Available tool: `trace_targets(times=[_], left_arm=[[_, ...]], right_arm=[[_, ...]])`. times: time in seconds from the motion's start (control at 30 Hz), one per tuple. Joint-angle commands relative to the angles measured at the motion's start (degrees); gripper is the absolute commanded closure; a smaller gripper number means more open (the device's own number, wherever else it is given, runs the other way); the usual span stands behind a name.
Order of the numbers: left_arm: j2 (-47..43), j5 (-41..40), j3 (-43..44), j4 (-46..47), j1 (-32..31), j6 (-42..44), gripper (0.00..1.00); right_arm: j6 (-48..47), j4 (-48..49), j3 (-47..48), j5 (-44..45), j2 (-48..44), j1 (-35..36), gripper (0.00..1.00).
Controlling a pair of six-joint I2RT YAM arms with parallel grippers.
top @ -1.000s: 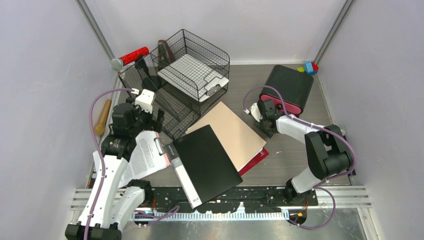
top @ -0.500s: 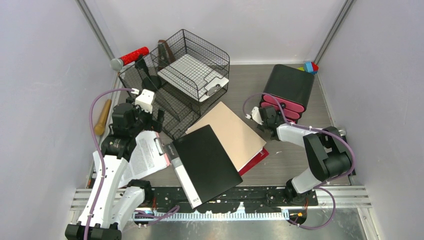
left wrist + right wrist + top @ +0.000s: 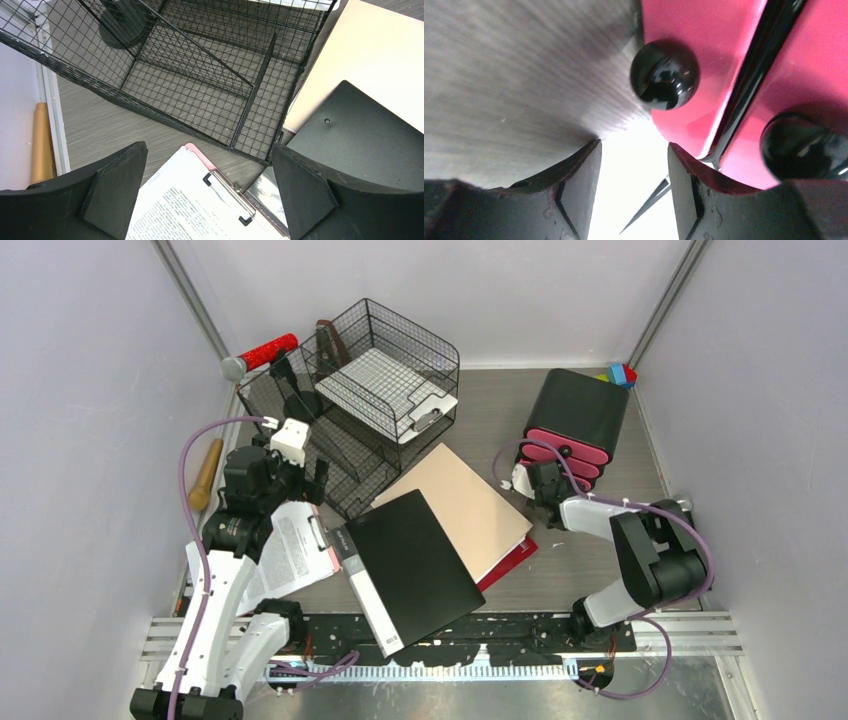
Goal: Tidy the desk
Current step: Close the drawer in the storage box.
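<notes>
The desk [image 3: 590,570] is a grey wood-grain top crowded with folders and papers. My left gripper [image 3: 298,480] hangs wide open over the top of a clipboard [image 3: 190,210] of printed sheets, just in front of the wire-mesh rack [image 3: 200,85]; nothing sits between its fingers. My right gripper [image 3: 535,480] is low on the desk in front of the black drawer unit [image 3: 580,415]. Its jaws [image 3: 634,145] stand partly open and empty, a short way from a pink drawer front [image 3: 704,50] with a black knob [image 3: 665,75].
A black folder [image 3: 415,560] lies on a tan folder [image 3: 465,505] and a red one [image 3: 515,560] mid-desk. A red microphone [image 3: 265,352] lies behind the rack, a wooden handle [image 3: 205,475] by the left wall, and toy blocks [image 3: 620,375] in the far right corner.
My right gripper has shifted a little to the right in front of the drawer unit, with more of the pink fronts now in view. The left arm has not moved.
</notes>
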Motion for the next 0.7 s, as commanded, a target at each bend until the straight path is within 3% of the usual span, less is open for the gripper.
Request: trace_targets(times=[0.0,0.17,0.33,0.5,0.67], left_arm=[[-0.4,0.7,0.1,2.4,0.4,0.6,0.01],[-0.2,0.8,0.1,2.5,0.5,0.5,0.01],[-0.3,1.0,0.2,2.5,0.6,0.5,0.01],[-0.6,1.0,0.1,2.5,0.6,0.4,0.01],[-0.7,1.1,0.1,2.5,0.7,0.4,0.01]], right_arm=[[5.6,-14.5,2.7,-11.2,-6.2,-0.7,0.43],[11.3,-29.8,9.5,-26.2,-12.5,-0.6,0.44],[16.7,-34.5,15.9,-37.1,-13.7,-0.4,0.44],[19.9,-33.9,22.2,-40.4,-9.0,0.5,0.44],[21.1,-28.9,26.0,-37.8,-4.2,2.8,0.45]])
